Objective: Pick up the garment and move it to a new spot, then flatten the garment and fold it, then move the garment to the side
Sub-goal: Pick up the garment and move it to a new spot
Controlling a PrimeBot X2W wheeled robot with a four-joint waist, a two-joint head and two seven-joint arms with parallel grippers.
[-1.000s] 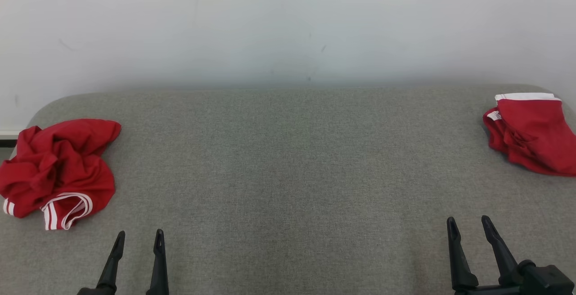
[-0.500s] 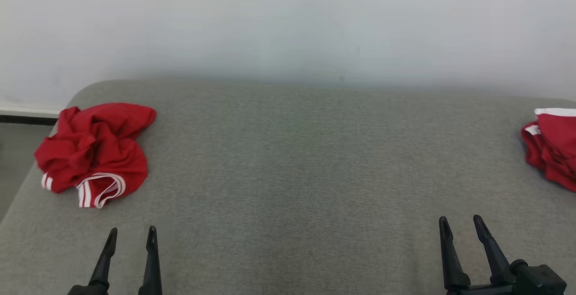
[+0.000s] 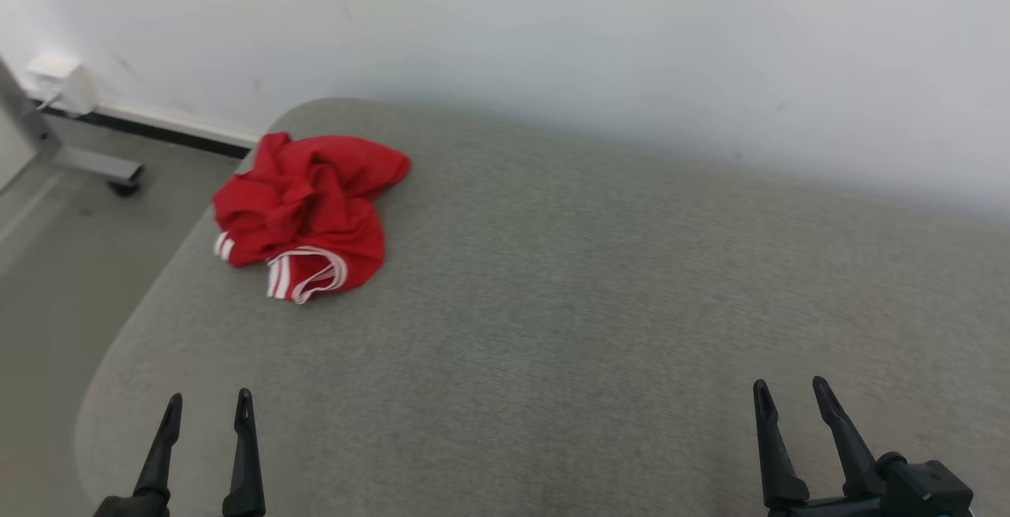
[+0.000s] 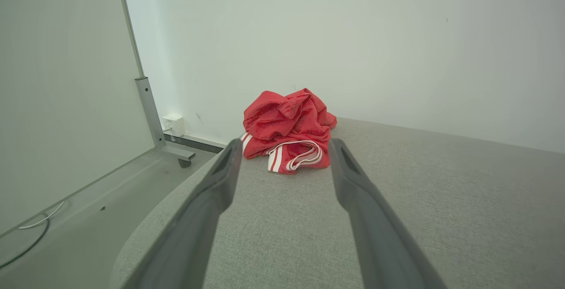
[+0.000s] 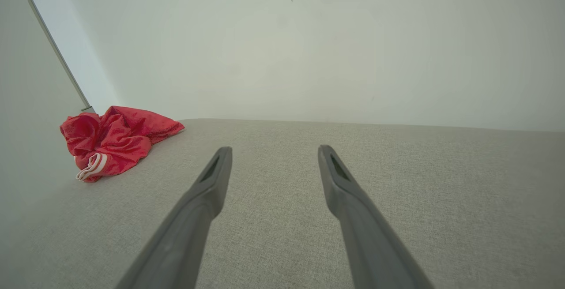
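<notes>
A crumpled red garment (image 3: 308, 205) with white-striped trim lies near the far left corner of the grey fabric surface (image 3: 568, 280). The left wrist view has the garment (image 4: 287, 130) straight ahead, beyond the fingertips. The right wrist view has the garment (image 5: 114, 141) far off to the left. My left gripper (image 3: 209, 406) hovers open at the lower left, well short of the garment, with nothing between its fingers. At the lower right, my right gripper (image 3: 787, 391) is open and empty too.
A pale wall (image 3: 552, 43) runs behind the surface. To the left the surface's rounded edge drops to a grey floor (image 3: 71, 264), where a metal stand's foot with a caster (image 3: 102, 170) and a white wall box (image 3: 59, 79) sit.
The head camera has turned left: the crumpled garment now sits nearer the picture's middle, and the second red garment at the right has left the picture. Both grippers stay open.
</notes>
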